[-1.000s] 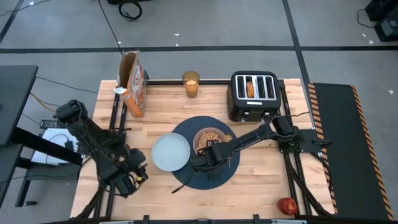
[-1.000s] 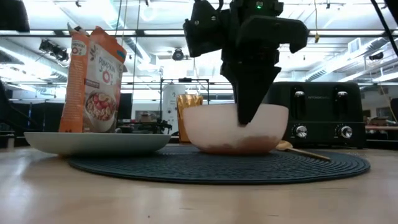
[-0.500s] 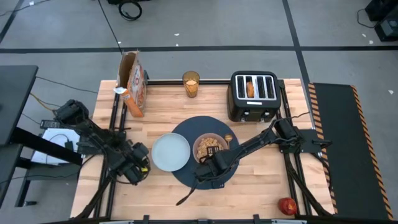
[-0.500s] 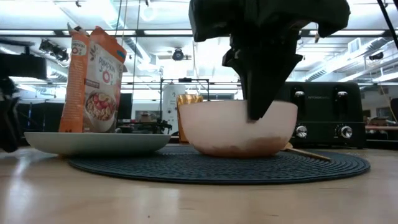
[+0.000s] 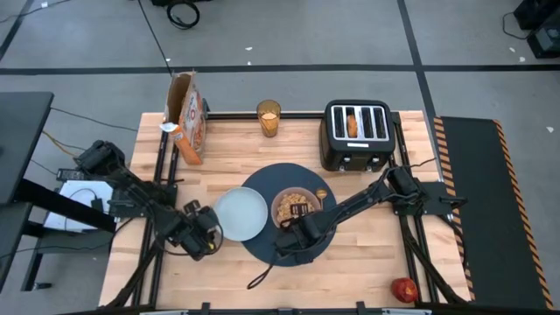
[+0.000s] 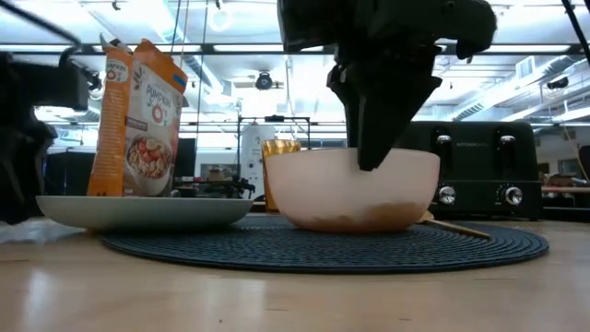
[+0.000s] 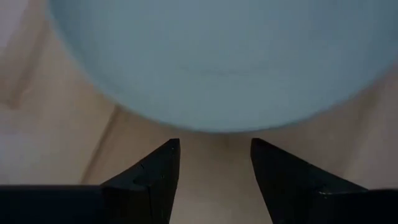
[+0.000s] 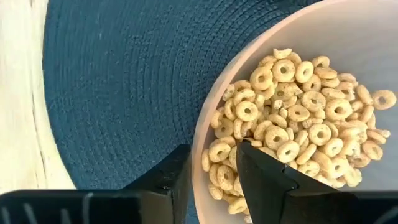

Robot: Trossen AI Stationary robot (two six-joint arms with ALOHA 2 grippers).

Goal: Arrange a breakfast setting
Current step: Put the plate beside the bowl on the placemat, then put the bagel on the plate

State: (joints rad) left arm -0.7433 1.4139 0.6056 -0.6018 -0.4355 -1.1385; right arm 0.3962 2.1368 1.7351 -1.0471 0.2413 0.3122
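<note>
The pinkish clear bowl [image 5: 296,206] with cereal rings stands on the round dark-blue mat [image 5: 262,185]. My right gripper [image 5: 292,234] is part open astride the bowl's near rim. It also shows in the low view [image 6: 372,159]. The pale blue-green plate [image 5: 241,213] lies with its right edge on the mat's left edge. My left gripper [image 5: 211,234] is open just left of the plate, and the left wrist view [image 7: 214,146] shows it short of the plate's edge [image 7: 211,127]. The gold spoon [image 5: 321,196] lies on the mat right of the bowl. My right gripper straddles the bowl's near rim [image 8: 200,163] without gripping it, one finger inside [image 8: 267,177] over the cereal and one outside [image 8: 165,180] over the mat. The fingers come from above, pointing down. The bowl stands upright with its base on the mat [image 6: 350,221].
The amber juice glass [image 5: 269,118] stands at the far edge. The black toaster [image 5: 356,136], with toast [image 5: 352,123] in one slot, is at the far right. The cereal box [image 5: 188,118] is at the far left. The red apple [image 5: 403,290] lies at the near right corner.
My right gripper has drawn the bowl a short way toward the table's near edge; the bowl has slid upright along the mat. My left gripper has moved toward the table's right, up to the plate's left edge.
</note>
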